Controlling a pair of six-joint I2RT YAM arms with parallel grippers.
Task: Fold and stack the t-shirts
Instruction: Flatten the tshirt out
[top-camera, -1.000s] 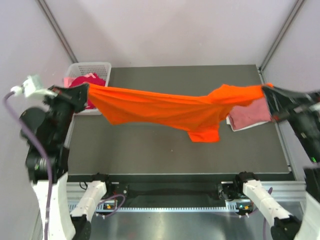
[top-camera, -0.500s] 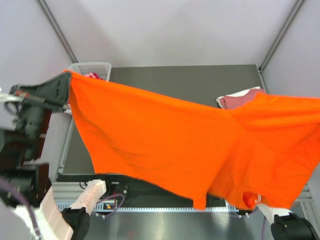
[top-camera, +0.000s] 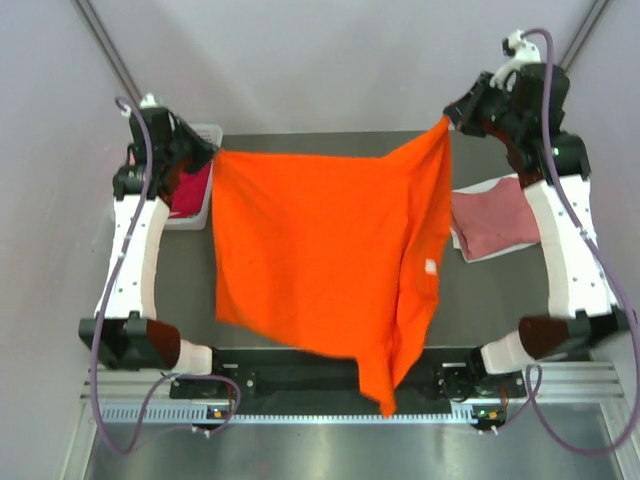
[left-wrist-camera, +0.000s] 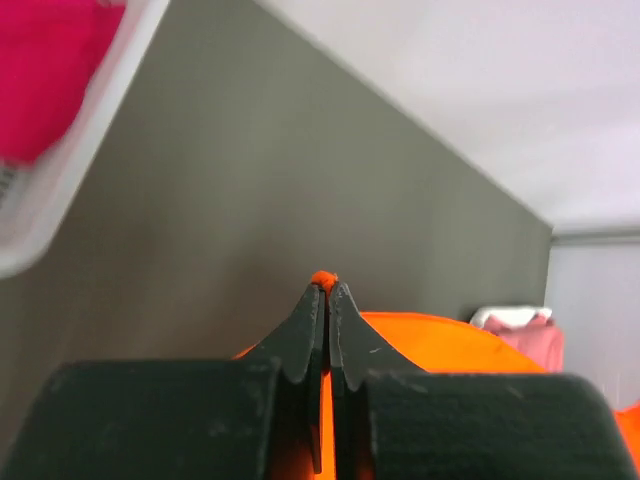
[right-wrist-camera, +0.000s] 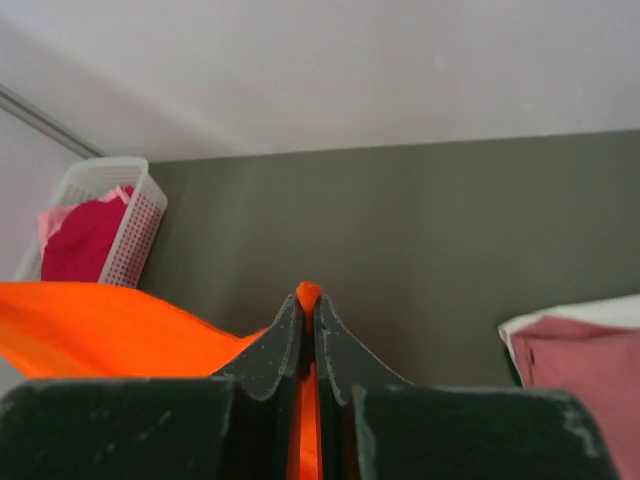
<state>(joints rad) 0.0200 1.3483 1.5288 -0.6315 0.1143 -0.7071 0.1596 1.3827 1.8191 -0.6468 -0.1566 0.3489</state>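
Observation:
The bright orange t-shirt (top-camera: 330, 250) hangs spread between both arms above the dark table, its lower end trailing past the near edge. My left gripper (top-camera: 207, 152) is shut on its far left corner; the wrist view shows orange cloth (left-wrist-camera: 324, 280) pinched at the tips of that gripper (left-wrist-camera: 327, 290). My right gripper (top-camera: 452, 118) is shut on the far right corner; cloth (right-wrist-camera: 308, 293) pokes out between the tips of the gripper (right-wrist-camera: 307, 305). A folded dusty rose shirt (top-camera: 495, 220) lies on a white one at the right.
The white lattice basket (top-camera: 192, 185) at the far left holds crimson and pink cloth; it also shows in the right wrist view (right-wrist-camera: 100, 215). The dark table (top-camera: 330, 143) ends at a metal rail near the arm bases. Grey walls close the sides.
Both arms swung down and to the far side, carrying the orange shirt. It was flung wide toward the camera and now hangs stretched and flatter between the grippers over the table.

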